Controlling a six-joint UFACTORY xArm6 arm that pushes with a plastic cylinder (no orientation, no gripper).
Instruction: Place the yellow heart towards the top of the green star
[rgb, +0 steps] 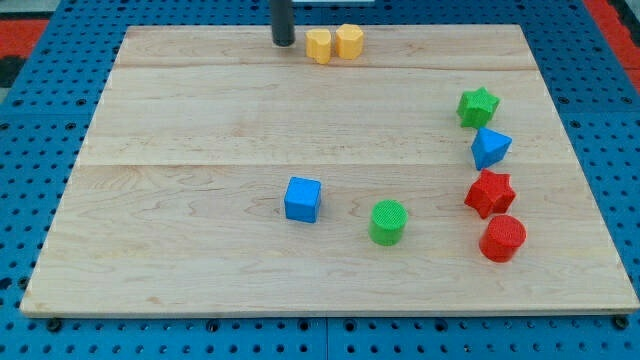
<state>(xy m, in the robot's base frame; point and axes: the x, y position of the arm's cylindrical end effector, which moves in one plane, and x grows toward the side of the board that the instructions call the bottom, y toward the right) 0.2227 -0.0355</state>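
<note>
Two yellow blocks sit side by side near the view's top. The left one (318, 46) looks like the yellow heart, the right one (348, 41) like a yellow hexagon. The green star (478, 106) lies at the view's right, well apart from them. My tip (283, 42) stands on the board just left of the yellow heart, a small gap between them.
A blue triangular block (490, 148) lies just below the green star, then a red star (489, 193) and a red cylinder (502, 238). A green cylinder (388, 222) and a blue cube (302, 199) lie lower middle. The wooden board (180, 130) rests on a blue pegboard.
</note>
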